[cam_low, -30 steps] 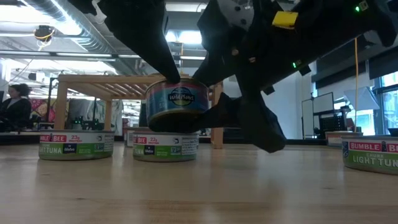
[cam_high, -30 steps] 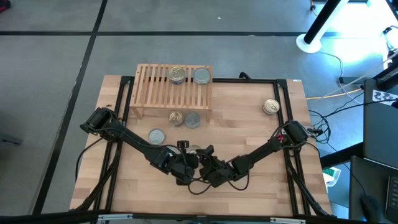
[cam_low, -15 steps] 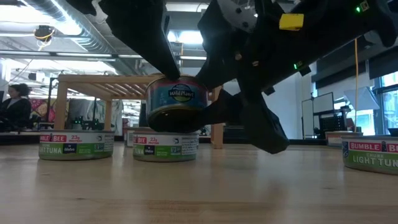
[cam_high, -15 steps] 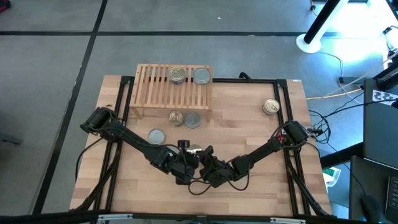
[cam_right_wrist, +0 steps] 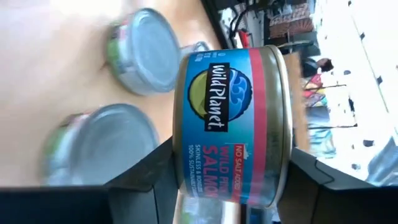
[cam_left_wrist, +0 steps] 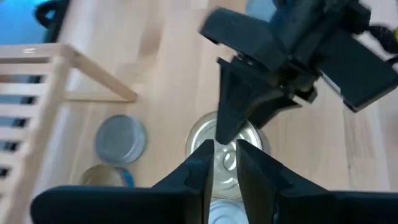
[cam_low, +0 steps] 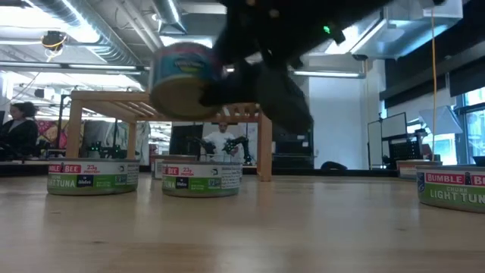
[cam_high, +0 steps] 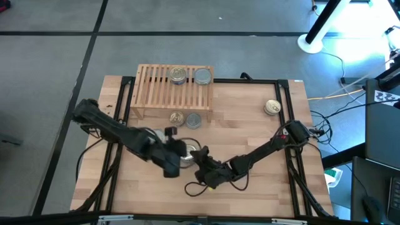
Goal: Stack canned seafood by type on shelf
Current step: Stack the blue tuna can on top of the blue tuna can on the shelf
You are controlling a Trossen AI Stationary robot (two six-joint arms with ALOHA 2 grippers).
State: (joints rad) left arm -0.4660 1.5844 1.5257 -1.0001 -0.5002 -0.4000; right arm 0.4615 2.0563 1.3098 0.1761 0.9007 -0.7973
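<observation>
A blue-and-red labelled salmon can (cam_right_wrist: 233, 124) is shut in my right gripper (cam_right_wrist: 230, 171), lifted above the table's middle (cam_high: 186, 156) and tilted in the low view (cam_low: 182, 76). My left gripper (cam_left_wrist: 225, 158) hovers just left of this can, looking down on its lid, fingers a narrow gap apart and touching nothing I can see. The slatted wooden shelf (cam_high: 156, 84) stands at the far edge with two cans (cam_high: 178, 75) (cam_high: 202, 76) on its top. Two more cans (cam_high: 177, 117) (cam_high: 194, 120) rest on the table in front of it. My right gripper pinches the salmon can between its two fingers, one finger (cam_left_wrist: 231, 118) lying on the lid (cam_left_wrist: 255, 137) and the other under the bottom. The fingers come roughly level from the table's right. The can is lifted clear and tilted, its gold bottom (cam_low: 176, 100) showing.
A silver-lidded can (cam_high: 169, 131) sits partly under my left arm, and a gold-lidded one (cam_high: 272, 107) near the right edge. The low view shows tuna cans (cam_low: 92, 176) (cam_low: 201, 178) (cam_low: 455, 188) on the table. People stand in the room beyond.
My left arm has swung away from the can, up and toward the table's left. My right gripper has carried the can higher and a little leftward, and the can now tilts where it was level.
</observation>
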